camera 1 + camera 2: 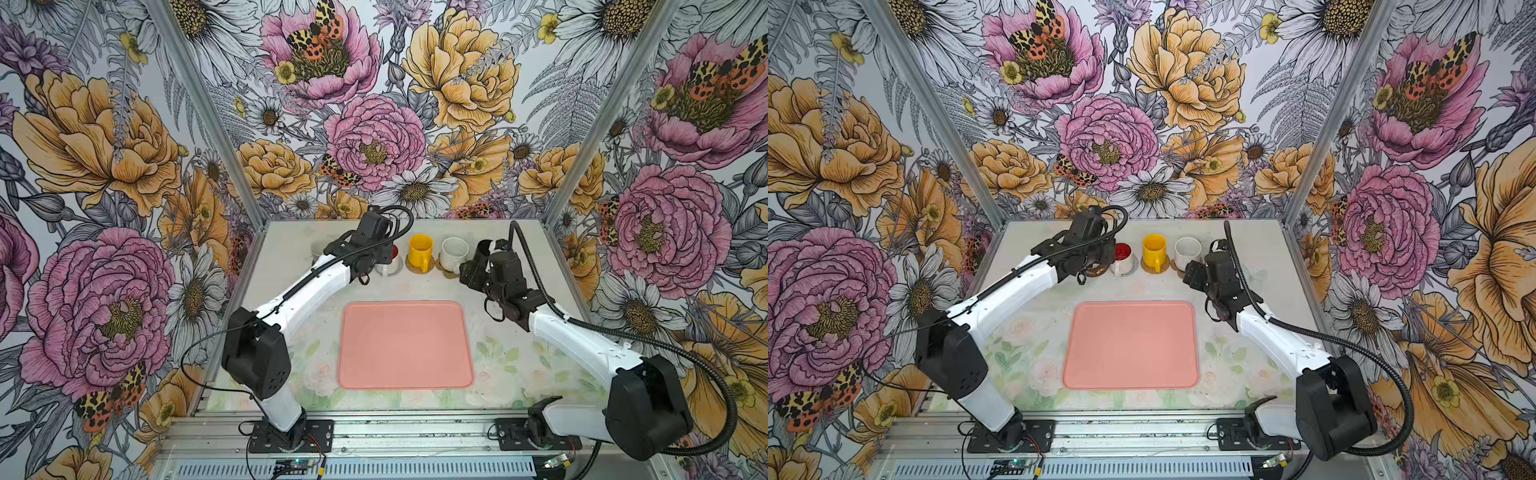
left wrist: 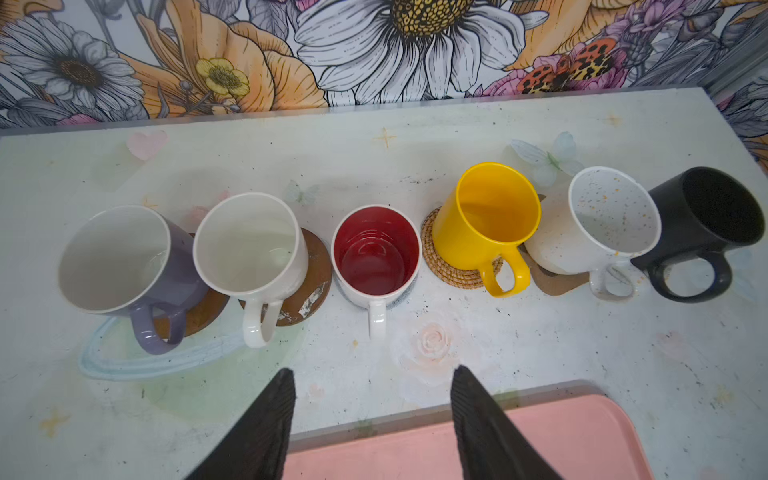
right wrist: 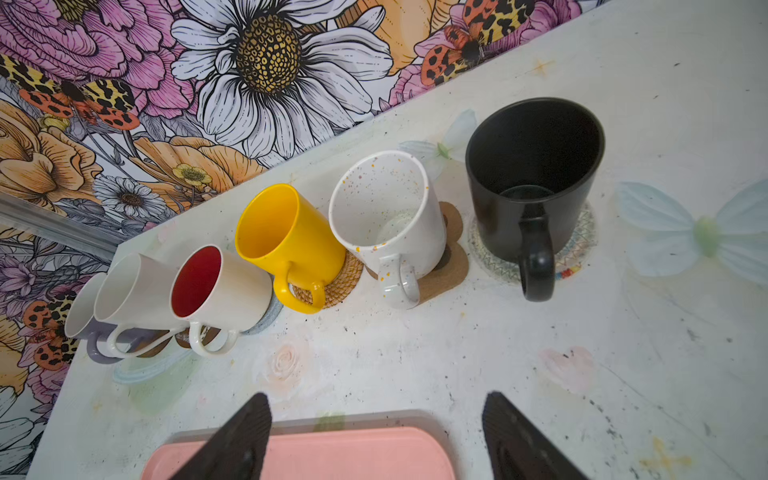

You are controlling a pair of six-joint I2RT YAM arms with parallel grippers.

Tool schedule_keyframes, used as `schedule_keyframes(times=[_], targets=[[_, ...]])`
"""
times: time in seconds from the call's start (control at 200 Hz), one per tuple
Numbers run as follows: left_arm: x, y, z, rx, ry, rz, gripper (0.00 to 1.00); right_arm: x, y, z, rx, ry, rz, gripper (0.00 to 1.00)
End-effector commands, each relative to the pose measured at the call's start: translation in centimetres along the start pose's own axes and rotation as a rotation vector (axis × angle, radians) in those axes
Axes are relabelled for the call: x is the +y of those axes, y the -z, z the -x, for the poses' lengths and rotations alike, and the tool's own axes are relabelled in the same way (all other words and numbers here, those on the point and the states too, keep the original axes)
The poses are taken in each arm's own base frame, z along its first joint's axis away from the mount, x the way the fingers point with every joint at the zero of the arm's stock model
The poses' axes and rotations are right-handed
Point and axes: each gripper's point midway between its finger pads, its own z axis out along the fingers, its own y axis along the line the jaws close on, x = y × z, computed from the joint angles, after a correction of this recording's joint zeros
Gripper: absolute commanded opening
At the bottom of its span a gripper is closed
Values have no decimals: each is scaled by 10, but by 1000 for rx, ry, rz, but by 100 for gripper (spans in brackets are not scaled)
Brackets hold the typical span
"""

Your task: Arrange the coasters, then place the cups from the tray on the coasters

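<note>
1. Lined up along the far edge of the desk (image 2: 540,332), from its left end to its right: lavender mug (image 2: 120,266), plain white mug (image 2: 249,245), white mug with red inside (image 2: 376,249), yellow mug (image 2: 486,224), white speckled mug (image 2: 602,220), black mug (image 2: 706,220). All 6 upright, handles turned toward the front edge.
2. Under the lavender mug, a brown disc coaster (image 2: 203,307); under the plain white mug, a second brown disc coaster (image 2: 316,270), scuffed pale at its rim.
3. Under the white mug with red inside, a grey-blue woven coaster (image 3: 272,313), seen only as a sliver; under the yellow mug, a tan rattan coaster (image 2: 449,266).
4. Under the white speckled mug, a brown paw-shaped coaster (image 2: 552,282); under the black mug, a pale woven coaster (image 3: 582,237).
5. Salmon-pink tray (image 1: 405,345) flat at the middle of the desk, nearer the front edge, well apart from the row of mugs.
6. Left gripper (image 2: 372,372) poised above the strip of desk between tray and row, facing the white mug with red inside; fingers spread and released, grasping nothing.
7. Right gripper (image 3: 377,397) poised over the tray's far edge toward the right end of the row, near the black mug; fingers spread wide, grasping nothing.
</note>
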Motion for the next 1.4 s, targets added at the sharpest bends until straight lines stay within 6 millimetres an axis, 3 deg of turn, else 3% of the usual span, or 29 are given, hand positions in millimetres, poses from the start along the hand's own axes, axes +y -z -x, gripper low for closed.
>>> schedule_keyframes(times=[0.0, 0.045, 0.065, 0.08, 0.21, 0.42, 0.696, 0.851, 1.011, 1.391], targets=[[20, 24, 22, -158, 48, 15, 71, 5, 8, 7, -23, -1, 34, 83], [29, 33, 23, -188, 64, 20, 73, 5, 9, 7, -23, 1, 36, 84], [33, 36, 22, -197, 68, 25, 75, 5, 10, 7, -25, 0, 38, 97], [36, 38, 21, -202, 73, 29, 75, 5, 10, 7, -24, 2, 39, 99], [68, 53, 12, -219, 88, 97, 79, 10, 16, 8, -30, 27, 63, 100], [112, 76, -6, -249, 135, 168, 99, 13, 42, 25, -110, 99, 83, 100], [151, 95, -34, -332, 158, 264, 99, -14, 76, 32, -220, 305, -26, 100], [172, 95, -53, -381, 170, 352, 99, -48, 94, 32, -303, 398, -182, 99], [183, 91, -65, -405, 145, 396, 99, -71, 106, 33, -353, 444, -287, 100], [191, 76, -92, -397, 67, 444, 99, -91, 94, 21, -448, 432, -310, 99]])
